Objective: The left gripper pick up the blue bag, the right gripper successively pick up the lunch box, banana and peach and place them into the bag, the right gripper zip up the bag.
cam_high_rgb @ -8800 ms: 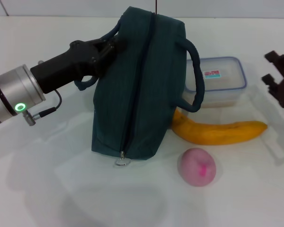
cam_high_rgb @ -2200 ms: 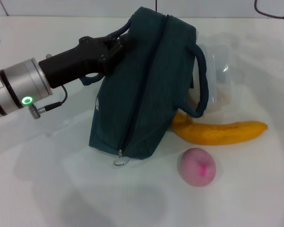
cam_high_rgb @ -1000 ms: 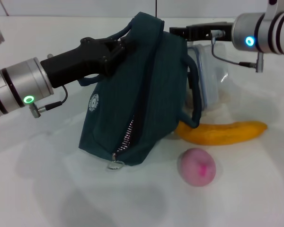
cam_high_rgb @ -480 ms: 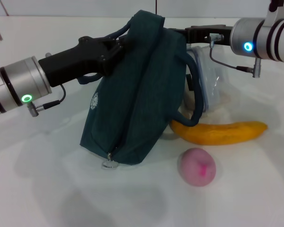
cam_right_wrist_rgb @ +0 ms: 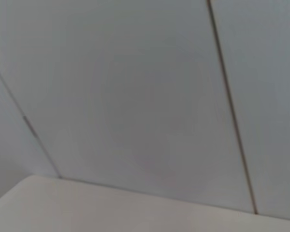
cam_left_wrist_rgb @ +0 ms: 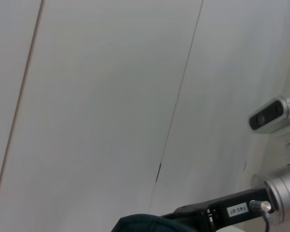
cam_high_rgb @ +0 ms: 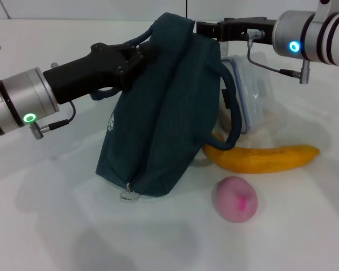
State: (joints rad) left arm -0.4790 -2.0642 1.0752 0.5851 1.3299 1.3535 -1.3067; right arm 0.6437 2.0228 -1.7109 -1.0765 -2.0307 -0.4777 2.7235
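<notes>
Blue bag (cam_high_rgb: 164,113), round white logo unreadable, gripped by left hand (cam_high_rgb: 137,56).

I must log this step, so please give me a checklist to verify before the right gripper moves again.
1. Left gripper holds the bag by its fabric: ok.
2. Bag mouth open wide enough for the box: not ok; the zipper looks closed near the pull.
3. Right gripper holds the lunch box: not ok; whether its jaws are open, cannot tell; the bag hides its tips.
4. Lunch box is inside the bag: not ok; it stands tilted behind the bag.
5. Banana and peach are out of the way: ok, both on the table.
</notes>
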